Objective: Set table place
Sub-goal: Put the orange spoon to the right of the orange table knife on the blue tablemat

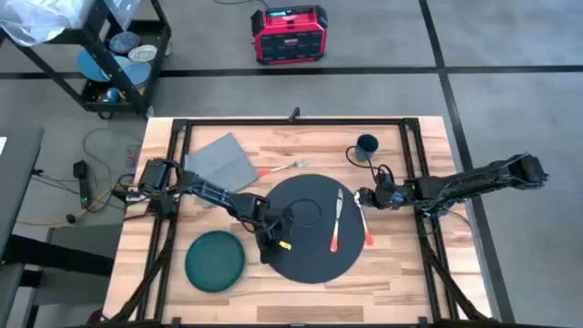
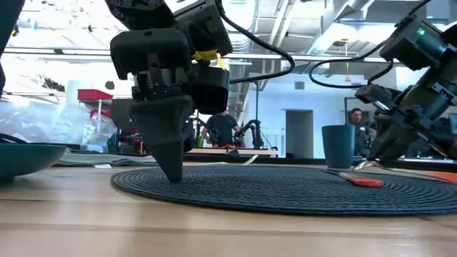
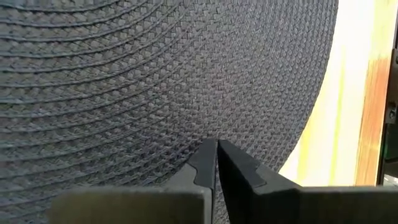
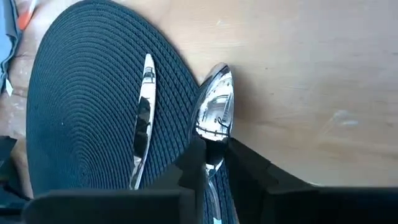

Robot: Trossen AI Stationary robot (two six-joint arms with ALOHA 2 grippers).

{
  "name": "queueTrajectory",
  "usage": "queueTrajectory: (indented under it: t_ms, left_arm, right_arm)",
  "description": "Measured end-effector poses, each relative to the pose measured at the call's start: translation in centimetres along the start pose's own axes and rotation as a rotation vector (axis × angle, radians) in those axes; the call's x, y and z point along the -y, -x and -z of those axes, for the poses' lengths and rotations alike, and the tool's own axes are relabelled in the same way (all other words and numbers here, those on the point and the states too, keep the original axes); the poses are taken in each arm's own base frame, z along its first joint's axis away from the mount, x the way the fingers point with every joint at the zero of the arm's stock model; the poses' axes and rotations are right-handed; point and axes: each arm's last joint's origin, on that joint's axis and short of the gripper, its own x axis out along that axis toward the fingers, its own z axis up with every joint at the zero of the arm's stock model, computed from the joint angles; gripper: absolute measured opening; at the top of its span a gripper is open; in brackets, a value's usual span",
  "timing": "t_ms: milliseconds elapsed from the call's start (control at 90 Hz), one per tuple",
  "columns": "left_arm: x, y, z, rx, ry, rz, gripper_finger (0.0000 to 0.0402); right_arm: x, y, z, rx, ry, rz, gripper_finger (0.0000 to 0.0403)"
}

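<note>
Even overhead light falls on the light wood butcher-block desk (image 1: 383,273), shadows soft. Beside the round dark grey woven mat (image 3: 155,81), wood glares white, perhaps overexposed; the low view's foreground blurs.

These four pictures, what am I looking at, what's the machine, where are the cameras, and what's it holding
It is a robot with two dark arms working at a wooden table. One camera looks straight down, one sits at table height, and one rides on each wrist.

On the table lie a round dark mat, a green plate, a grey cloth, a dark cup and a fork. A knife rests on the mat.

The left tool presses its tip, shut and empty, down at the mat's edge nearest the plate; its wrist camera shows the weave and bright wood beyond the mat's edge. The right tool is shut on a spoon, whose bowl lies at the mat's opposite edge, beside the knife.
</note>
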Motion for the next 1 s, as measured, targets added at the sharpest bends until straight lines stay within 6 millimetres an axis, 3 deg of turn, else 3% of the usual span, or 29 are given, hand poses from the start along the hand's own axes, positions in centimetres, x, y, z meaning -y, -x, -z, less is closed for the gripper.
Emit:
queueTrajectory:
  t_ms: [378, 733, 1000]
  left_arm:
    - [0.0, 0.0, 0.0, 0.003, 0.005, 0.001, 0.0000]
    - [0.0, 0.0, -0.1, 0.011, 0.005, 0.004, 0.0000]
    - [0.1, 0.0, -0.3, 0.025, 0.010, 0.010, 0.0000]
  right_arm:
    - [-1.2, 1.2, -0.5, 0.043, 0.045, -0.059, 0.0000]
    - [-3.4, 7.2, -2.2, 0.066, 0.186, 0.027, 0.0001]
    - [-3.6, 11.5, -3.3, 0.031, 0.288, 0.246, 0.0000]
